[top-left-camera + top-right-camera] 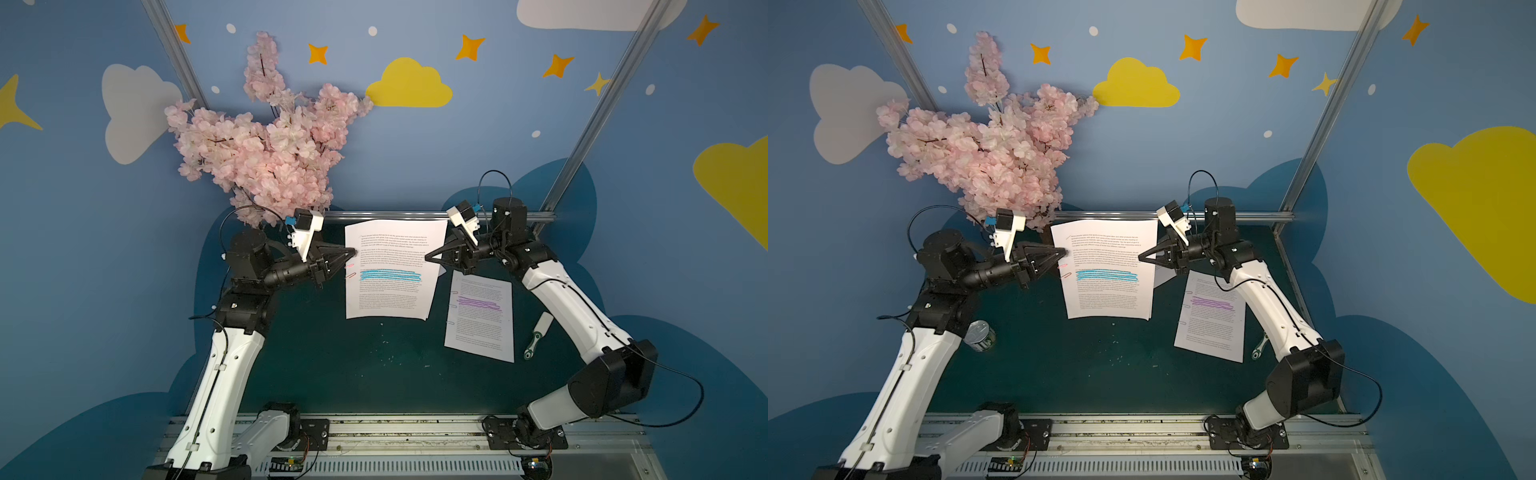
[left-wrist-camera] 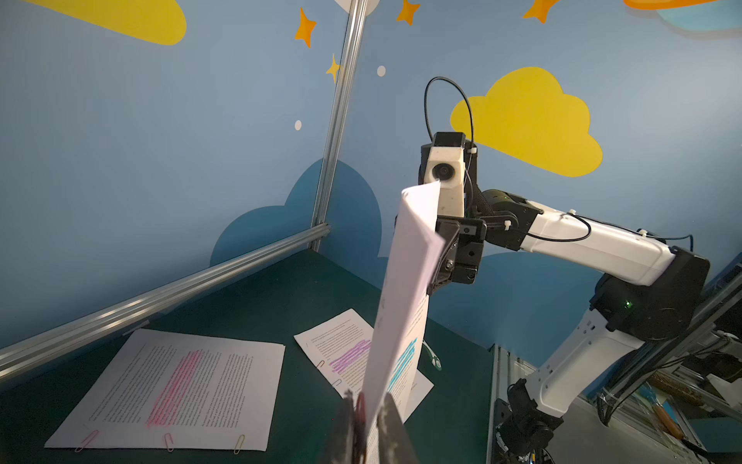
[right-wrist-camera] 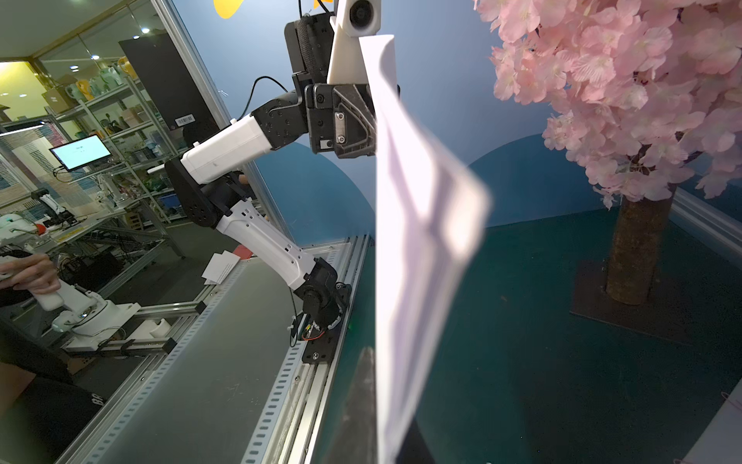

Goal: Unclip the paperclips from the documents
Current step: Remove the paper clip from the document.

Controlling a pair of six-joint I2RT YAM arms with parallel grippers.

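We see the left gripper [image 1: 354, 252] pinched onto a red paperclip [image 2: 360, 409] at the left edge of the blue-highlighted document [image 1: 390, 266], held aloft. The right gripper [image 1: 428, 258] clamps its right edge, and right of it lies the purple-highlighted document [image 1: 480, 316].

- Robot lab: left arm [image 1: 226, 370] and right arm [image 1: 561, 299] bolted to a metal rail [image 1: 415, 430], cloud-painted booth wall [image 1: 498, 124] behind.
- Outside, stocked shelves [image 3: 120, 116] and a monitor [image 3: 80, 154].
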